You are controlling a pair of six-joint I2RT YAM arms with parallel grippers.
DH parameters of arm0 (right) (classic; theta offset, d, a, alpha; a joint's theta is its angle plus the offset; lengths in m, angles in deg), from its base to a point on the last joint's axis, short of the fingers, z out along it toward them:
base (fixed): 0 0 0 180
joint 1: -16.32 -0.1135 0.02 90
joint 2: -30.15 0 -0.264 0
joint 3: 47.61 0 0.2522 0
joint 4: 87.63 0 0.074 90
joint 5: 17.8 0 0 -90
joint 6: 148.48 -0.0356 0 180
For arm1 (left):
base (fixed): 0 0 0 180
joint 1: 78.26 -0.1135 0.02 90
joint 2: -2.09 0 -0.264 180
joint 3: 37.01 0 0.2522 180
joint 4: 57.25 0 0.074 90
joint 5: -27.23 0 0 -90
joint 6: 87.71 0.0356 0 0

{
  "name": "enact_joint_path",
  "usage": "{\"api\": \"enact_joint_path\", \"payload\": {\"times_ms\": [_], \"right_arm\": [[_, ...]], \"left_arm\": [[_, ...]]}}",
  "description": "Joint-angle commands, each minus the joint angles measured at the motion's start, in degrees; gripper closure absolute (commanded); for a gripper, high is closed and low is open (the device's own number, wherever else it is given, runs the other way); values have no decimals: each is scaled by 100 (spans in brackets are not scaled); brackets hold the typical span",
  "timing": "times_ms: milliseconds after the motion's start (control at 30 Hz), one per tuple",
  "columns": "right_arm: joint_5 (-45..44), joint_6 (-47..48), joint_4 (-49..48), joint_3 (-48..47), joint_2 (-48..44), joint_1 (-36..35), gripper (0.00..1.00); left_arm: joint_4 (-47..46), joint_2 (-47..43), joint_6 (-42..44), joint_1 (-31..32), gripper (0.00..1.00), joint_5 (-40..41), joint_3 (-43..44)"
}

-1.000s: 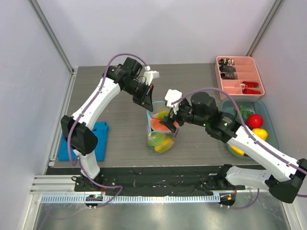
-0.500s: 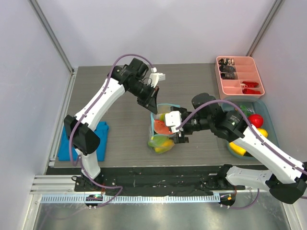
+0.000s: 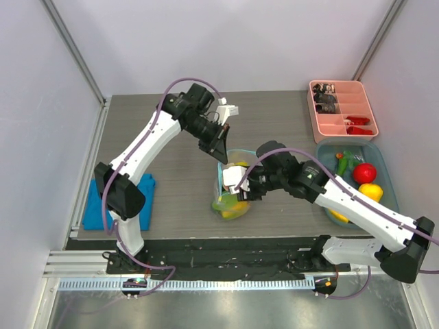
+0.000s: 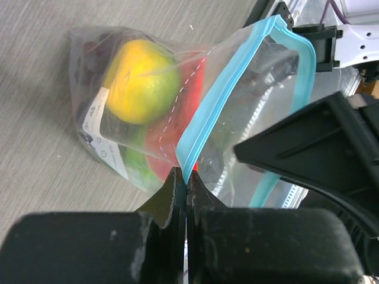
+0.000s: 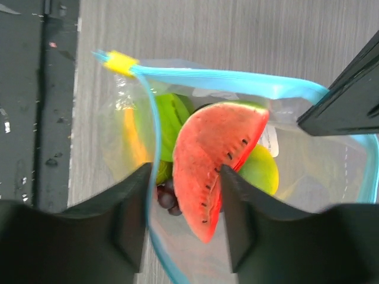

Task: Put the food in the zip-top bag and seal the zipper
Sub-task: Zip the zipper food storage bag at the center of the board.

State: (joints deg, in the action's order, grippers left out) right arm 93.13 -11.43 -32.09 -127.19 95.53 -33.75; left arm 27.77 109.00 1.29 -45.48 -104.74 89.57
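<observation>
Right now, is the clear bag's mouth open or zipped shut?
Open: the teal zipper strips gape apart, and the watermelon slice shows between them.

quick count: one zip-top bag (image 4: 249,89) with one watermelon slice (image 5: 213,160) showing, one pink tray (image 3: 343,110), one teal bin (image 3: 357,144) lower right holding one red fruit (image 3: 365,173), two yellow items and something green, one blue cloth (image 3: 92,209)

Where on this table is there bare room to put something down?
Bare table beyond the blue cloth at far left, and at the back between the left arm and the pink tray. Crowded around the bag and the bin.
</observation>
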Motion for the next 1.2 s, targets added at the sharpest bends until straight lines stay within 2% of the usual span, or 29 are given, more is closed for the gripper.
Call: {"api": "enact_joint_path", "payload": {"times_ms": [0, 67, 100, 167, 267, 333, 467, 567, 600, 633, 700, 733, 767, 833, 933, 967, 1167], "right_arm": [[-502, -301, -873, -36, 167, -144, 63], [-607, -362, -1074, -71, 220, -293, 78], [-668, -502, -1171, -106, 272, -372, 90], [-870, -661, -1452, -246, 343, -617, 99], [-1081, -758, -1619, -344, 501, -812, 99], [-1213, -785, -1690, -204, 493, -812, 99], [-1319, -829, -1892, 157, 239, -830, 99], [-1407, -881, -1980, 324, 115, -830, 99], [-1433, -890, -1989, 342, 97, -821, 99], [-1512, -908, -1998, 359, 80, -821, 99], [-1548, -996, -2103, 368, 80, -812, 99], [-1548, -1022, -2112, 351, 97, -821, 99], [-1548, -1092, -2130, 351, 141, -821, 99], [-1548, -1154, -2165, 307, 185, -830, 99], [-1565, -1215, -2200, 263, 247, -830, 99], [-1548, -1215, -2209, 254, 255, -821, 99], [-1592, -1373, -2227, 158, 378, -821, 99]], "left_arm": [[63, 22, 47, 71, 99, -451, 74], [63, 92, -6, 106, 98, -687, 126], [63, 128, -93, 124, 97, -767, 153], [72, 233, -129, 255, 95, -934, 249], [177, 312, -76, 519, 92, -988, 302], [195, 374, -103, 537, 86, -1085, 285], [301, 313, -76, 91, 72, -1014, 189], [-584, -336, -618, -402, 36, -1067, -380], [-979, -608, -813, -760, 10, -1015, -583], [-1653, -1089, -971, -920, 0, -832, -803], [-2368, -1619, -1392, -1463, 0, -699, -1514], [-3015, -2117, -1508, -1667, 0, -689, -1795], [-3309, -2348, -1622, -1843, 0, -715, -2355], [-3941, -2823, -1632, -2335, 0, -960, -2920], [-4260, -3807, -1159, -2731, 0, -1234, -4028], [-4253, -4297, -975, -2776, 0, -1191, -4466], [-4410, -5732, -33, -2785, 0, -1269, -6050]]}}
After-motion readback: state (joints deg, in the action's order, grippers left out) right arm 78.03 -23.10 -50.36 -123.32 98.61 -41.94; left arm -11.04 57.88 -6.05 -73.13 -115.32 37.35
